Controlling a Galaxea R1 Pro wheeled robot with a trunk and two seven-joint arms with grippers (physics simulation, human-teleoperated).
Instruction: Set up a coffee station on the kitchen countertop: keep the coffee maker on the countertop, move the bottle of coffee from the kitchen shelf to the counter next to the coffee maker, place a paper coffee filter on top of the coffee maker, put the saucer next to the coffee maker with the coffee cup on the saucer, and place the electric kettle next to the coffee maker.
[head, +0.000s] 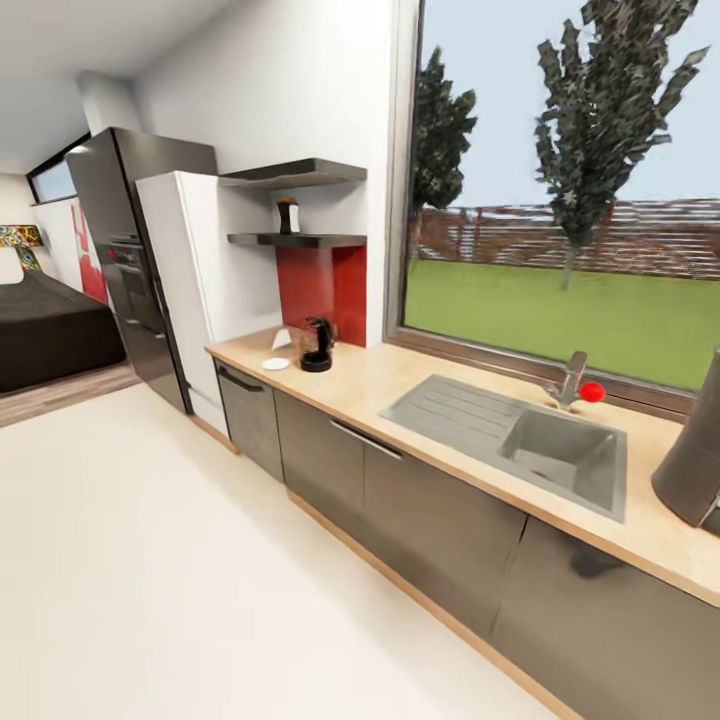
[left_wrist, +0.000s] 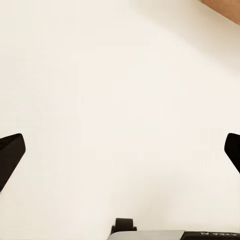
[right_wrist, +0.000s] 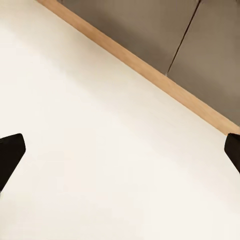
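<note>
The black electric kettle (head: 317, 345) stands at the far left end of the wooden countertop (head: 400, 385), in front of a red backsplash. A white saucer (head: 275, 364) lies on the counter just left of it. On the lower dark wall shelf (head: 298, 240) above stands the dark bottle of coffee (head: 288, 215). A dark grey rounded object (head: 693, 455), perhaps the coffee maker, sits at the right edge of the counter. My left gripper (left_wrist: 120, 150) is open over bare pale floor. My right gripper (right_wrist: 120, 155) is open too, above floor beside the cabinet plinth (right_wrist: 150, 67).
A grey sink (head: 520, 435) with a tap (head: 570, 378) and a red ball (head: 592, 391) sits mid-counter under a big window. Grey cabinets (head: 420, 500) run below. A white fridge (head: 195, 290) and black oven tower (head: 125, 250) stand at the left. Wide pale floor (head: 150, 560) lies in front.
</note>
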